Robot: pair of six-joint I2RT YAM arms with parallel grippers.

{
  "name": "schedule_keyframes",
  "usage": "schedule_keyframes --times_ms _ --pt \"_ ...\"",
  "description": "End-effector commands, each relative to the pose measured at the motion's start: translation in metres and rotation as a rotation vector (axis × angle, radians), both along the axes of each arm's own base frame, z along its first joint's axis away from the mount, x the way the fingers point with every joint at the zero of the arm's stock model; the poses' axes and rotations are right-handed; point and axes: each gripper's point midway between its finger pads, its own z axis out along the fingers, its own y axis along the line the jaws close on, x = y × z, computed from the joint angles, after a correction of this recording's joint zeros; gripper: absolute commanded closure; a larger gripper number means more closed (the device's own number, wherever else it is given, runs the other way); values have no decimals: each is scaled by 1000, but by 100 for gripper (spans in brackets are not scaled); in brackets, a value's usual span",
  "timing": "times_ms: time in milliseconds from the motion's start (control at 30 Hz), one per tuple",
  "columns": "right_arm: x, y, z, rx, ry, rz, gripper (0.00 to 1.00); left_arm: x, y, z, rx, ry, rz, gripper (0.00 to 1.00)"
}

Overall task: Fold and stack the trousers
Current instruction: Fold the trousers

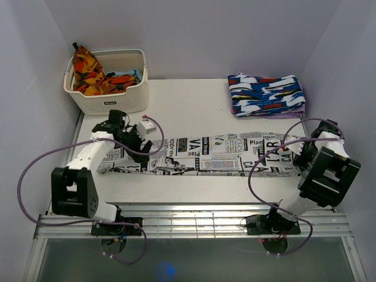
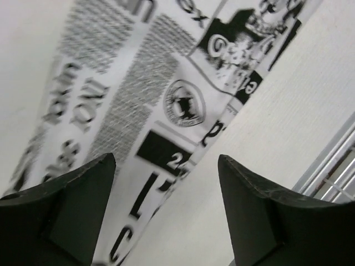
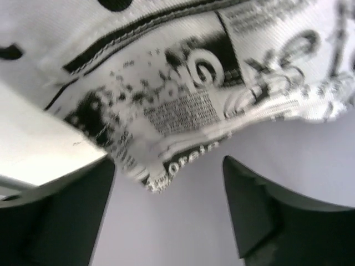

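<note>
The table (image 1: 194, 94) carries everything. The trousers (image 1: 217, 155) lie across it as one long narrow strip, parallel to the near edge and reaching almost from the left edge to the right edge. A folded garment (image 1: 267, 94) sits at the far right corner, well apart from the strip; a basket (image 1: 108, 103) of cloth stands at the far left corner.

The left gripper (image 1: 132, 138) hangs over the strip's left end with its fingers (image 2: 72, 210) spread and nothing pinched; the right gripper (image 1: 302, 154) is at the right end, its fingers (image 3: 266, 210) also spread, with a rumpled hem just above the gap between them and, as far as can be told, not held.

The main risk is likely the next grasp. The strip looks layered, so a shallow pinch could take only the top layer and peel the fold open; the bunched right hem could be caught off-centre, so the ends would meet askew. The left arm's cable (image 1: 147, 154) loops low over the cloth and might drag it; a wide swing at the far side could nudge the garment.
</note>
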Motion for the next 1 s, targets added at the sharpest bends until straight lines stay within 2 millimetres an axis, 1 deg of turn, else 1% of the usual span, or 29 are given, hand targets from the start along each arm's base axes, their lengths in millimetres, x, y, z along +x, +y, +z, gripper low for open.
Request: schedule_keyframes --times_ms 0,33,67,100,133,167,200,233,267,300,333,367,400,433,467,500,533,567,600,633,667,733,833,867,967 --pt "9 21 46 57 -98 49 12 20 26 80 -77 -173 190 7" --pt "8 28 62 61 -112 60 2 24 43 96 -79 -216 259 3" --pt "13 40 68 117 -145 78 4 27 66 103 -77 -229 347 2" --pt "14 48 74 136 -157 82 6 30 77 113 -81 -250 383 2" --pt "14 54 82 146 -173 86 6 31 87 117 -79 -255 411 2" --pt "16 70 89 197 -178 90 6 28 108 111 -77 -207 476 2" --pt "17 78 93 223 -186 86 6 28 118 110 -86 -183 497 2" --pt "20 86 96 250 -189 80 6 32 126 117 -111 -190 485 4" --pt "20 102 96 285 -172 91 6 24 144 111 -132 -127 539 9" --pt "24 112 100 326 -182 50 5 28 155 95 -160 -54 556 14" --pt "28 126 95 354 -158 53 2 35 168 97 -168 -49 581 22" --pt "31 135 92 384 -147 34 0 36 185 89 -174 -10 636 24" --pt "32 144 84 418 -115 -33 6 41 193 68 -196 72 659 27" --pt "34 158 80 438 -93 -39 9 43 200 62 -213 116 703 31" --pt "35 167 76 459 -76 -66 13 46 214 58 -207 132 752 36" --pt "35 176 68 486 -43 -126 20 48 219 44 -217 184 779 38" --pt "34 188 62 497 -20 -129 22 51 225 40 -211 182 802 39" --pt "34 193 58 501 -10 -147 24 49 231 32 -189 209 849 39" --pt "30 199 47 510 18 -181 27 50 234 28 -179 213 867 39" --pt "28 207 41 511 35 -175 28 53 238 24 -166 199 878 39" --pt "25 209 35 506 46 -186 28 50 239 18 -154 218 900 39" --pt "19 217 19 503 75 -205 29 51 241 10 -152 235 912 39" --pt "12 219 0 482 120 -231 32 50 237 2 -172 269 923 39" --pt "6 217 -6 468 140 -245 32 50 236 -1 -180 278 922 39" --pt "-2 213 -20 438 171 -265 33 44 227 -9 -210 319 918 40"
